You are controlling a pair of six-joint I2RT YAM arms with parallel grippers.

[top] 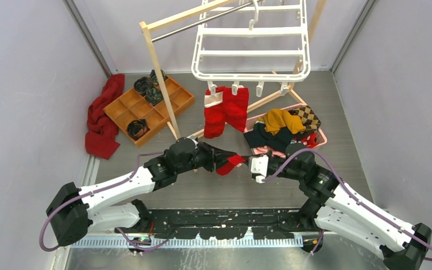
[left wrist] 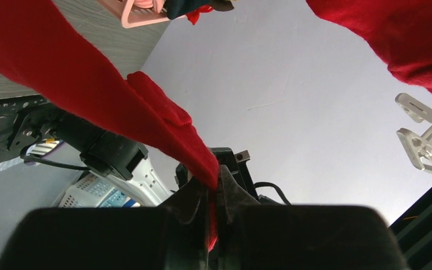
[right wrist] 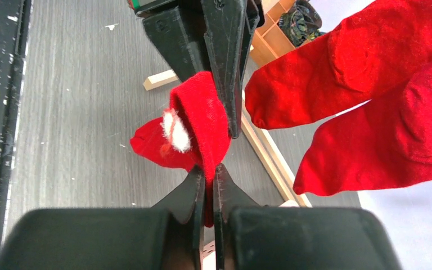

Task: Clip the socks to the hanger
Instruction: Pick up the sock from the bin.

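A small red sock (top: 230,163) hangs between my two grippers above the table's middle. My left gripper (top: 218,159) is shut on one end of it; the left wrist view shows the red cloth (left wrist: 146,112) pinched between the jaws. My right gripper (top: 247,163) is shut on the other end, and the sock (right wrist: 199,121) with a white tuft shows there. The white hanger (top: 251,42) hangs from the rod at the back. Two red socks (top: 225,109) hang clipped to its front edge, and they also show in the right wrist view (right wrist: 360,84).
A light wooden rack (top: 160,67) stands behind the left gripper. A wooden divided tray (top: 149,104) with dark rolled items and a dark red cloth (top: 104,118) lie at the left. A pink basket (top: 320,136) with mustard, checkered and dark garments sits at the right.
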